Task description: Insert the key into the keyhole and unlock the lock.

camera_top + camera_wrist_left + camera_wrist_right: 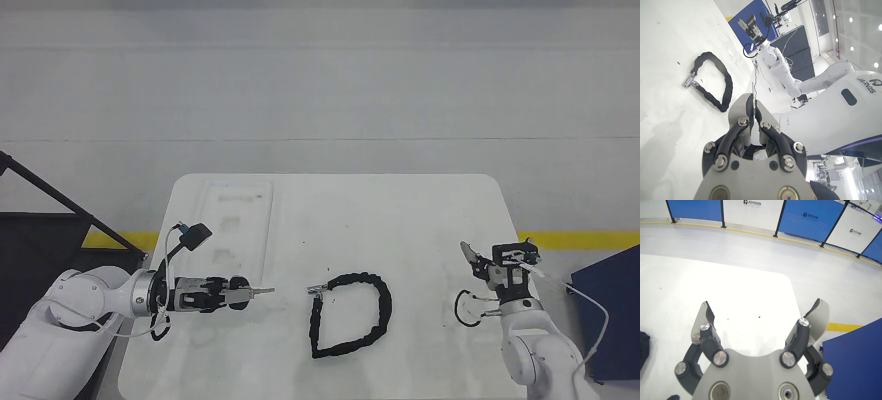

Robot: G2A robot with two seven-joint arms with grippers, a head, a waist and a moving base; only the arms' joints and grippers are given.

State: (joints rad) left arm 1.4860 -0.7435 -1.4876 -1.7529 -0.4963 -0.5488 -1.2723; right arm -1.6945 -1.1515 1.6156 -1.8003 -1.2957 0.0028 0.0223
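A black fabric-covered chain lock lies in a loop on the white table, its silver lock cylinder at the loop's left end. The left wrist view shows the same chain lock with the cylinder facing my gripper. My left gripper is shut on a thin metal key, whose blade points at the cylinder from a short gap to its left. My right gripper is open and holds nothing, raised near the table's right edge; its fingers are spread wide.
Blue panels and a yellow floor line lie beyond the table. A dark blue box stands off the table's right edge. A black stand is at the left. The far half of the table is bare but for a clear plastic tray at the left.
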